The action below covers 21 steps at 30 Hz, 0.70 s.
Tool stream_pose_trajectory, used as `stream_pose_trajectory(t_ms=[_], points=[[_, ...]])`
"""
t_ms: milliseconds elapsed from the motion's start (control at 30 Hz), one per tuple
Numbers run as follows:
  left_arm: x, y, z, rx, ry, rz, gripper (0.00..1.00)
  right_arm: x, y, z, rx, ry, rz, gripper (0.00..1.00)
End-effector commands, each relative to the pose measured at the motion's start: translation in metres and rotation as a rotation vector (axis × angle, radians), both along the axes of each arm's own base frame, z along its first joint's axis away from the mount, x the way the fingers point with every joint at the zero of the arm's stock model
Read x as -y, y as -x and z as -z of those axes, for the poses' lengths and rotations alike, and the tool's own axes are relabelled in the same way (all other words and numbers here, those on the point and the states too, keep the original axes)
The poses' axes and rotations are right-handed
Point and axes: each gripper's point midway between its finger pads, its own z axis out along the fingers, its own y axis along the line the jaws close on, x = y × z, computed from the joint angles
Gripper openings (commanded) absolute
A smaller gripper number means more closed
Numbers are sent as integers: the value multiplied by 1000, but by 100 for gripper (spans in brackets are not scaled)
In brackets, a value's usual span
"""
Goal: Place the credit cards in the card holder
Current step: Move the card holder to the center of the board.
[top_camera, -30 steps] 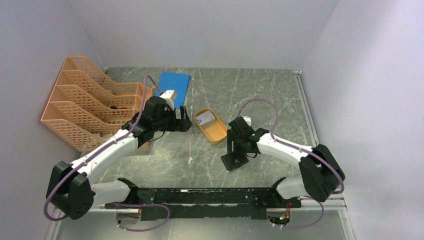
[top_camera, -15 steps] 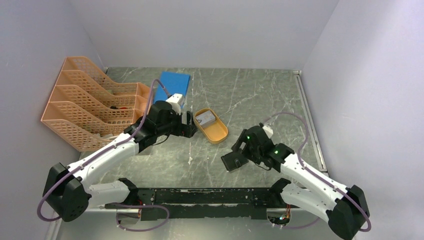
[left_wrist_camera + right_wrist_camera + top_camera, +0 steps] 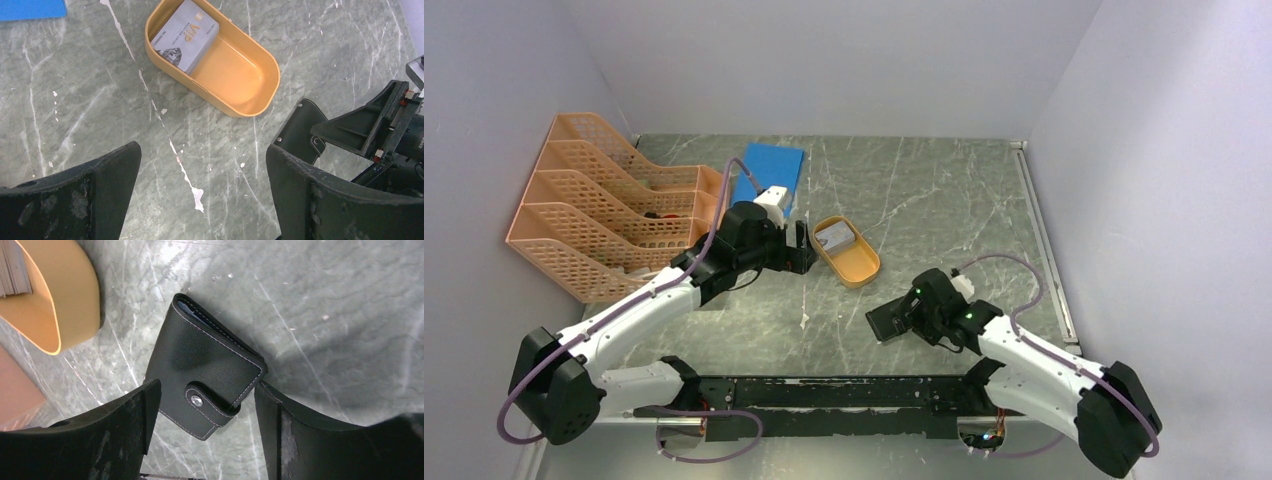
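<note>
Your right arm swung back toward its base since a second ago. Its claw [image 3: 205, 392] stood released, fingers either side of the card holder [image 3: 200, 360] (snapped closed, flat on the table [image 3: 330, 315]). Your left claw [image 3: 202, 162], also released, hovered near the dish [image 3: 252, 95] holding the credit cards [image 3: 186, 35].

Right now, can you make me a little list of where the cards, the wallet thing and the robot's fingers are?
credit cards: stacked at one end of the orange dish
orange dish: on the table, rest of it bare
card holder: black, snapped shut, flat on the table near the dish
left fingers: open, above the table by the dish, holding nothing
right fingers: open, one on each side of the card holder
</note>
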Motion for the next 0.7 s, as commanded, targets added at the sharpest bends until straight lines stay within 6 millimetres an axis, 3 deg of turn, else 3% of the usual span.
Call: stream_pose_trajectory(t_ms=[0, 367, 500, 667], points=[[-2, 0, -3, 9, -5, -11, 99, -8, -11, 3, 32, 3, -27, 71], [7, 8, 1, -4, -8, 30, 99, 0, 4, 33, -32, 210, -348, 67], [12, 18, 3, -9, -22, 52, 99, -9, 9, 37, -38, 257, -453, 63], [0, 31, 12, -40, -27, 28, 99, -29, 7, 30, -3, 292, -538, 62]])
